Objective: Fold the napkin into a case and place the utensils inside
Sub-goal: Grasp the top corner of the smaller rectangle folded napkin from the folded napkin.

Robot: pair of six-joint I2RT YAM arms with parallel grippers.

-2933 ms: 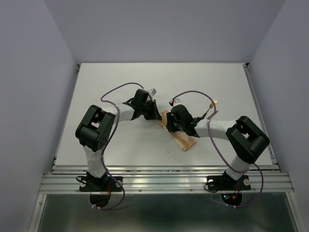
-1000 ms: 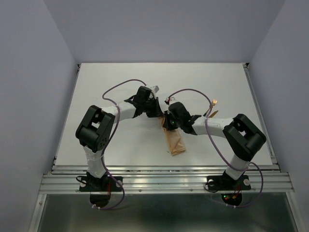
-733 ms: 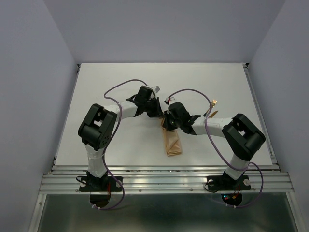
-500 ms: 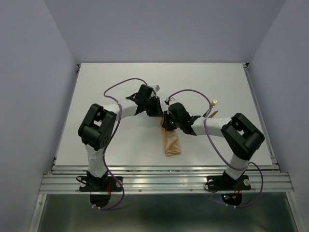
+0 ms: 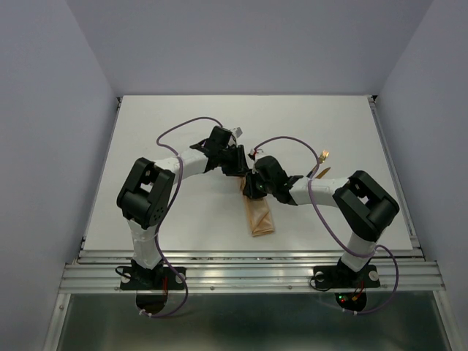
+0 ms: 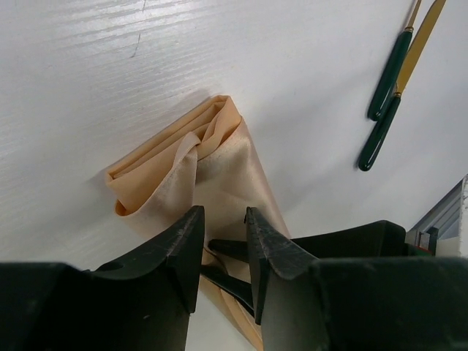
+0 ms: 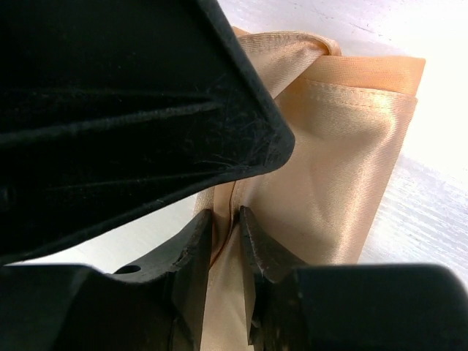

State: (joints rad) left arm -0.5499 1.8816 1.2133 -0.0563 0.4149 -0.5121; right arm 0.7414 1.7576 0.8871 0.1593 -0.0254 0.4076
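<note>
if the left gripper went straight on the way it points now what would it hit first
Most likely the napkin: the left gripper, jaws parted, aims at that folded cloth lying just ahead of its tips. Depth is unclear in the wrist view, so I cannot tell how close it is.

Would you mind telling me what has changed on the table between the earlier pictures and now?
The folded napkin swung from slanting towards the near right to pointing straight at the near edge. The left gripper and right gripper stayed at its far end; the left jaws now stand apart. The utensils stayed put.
</note>
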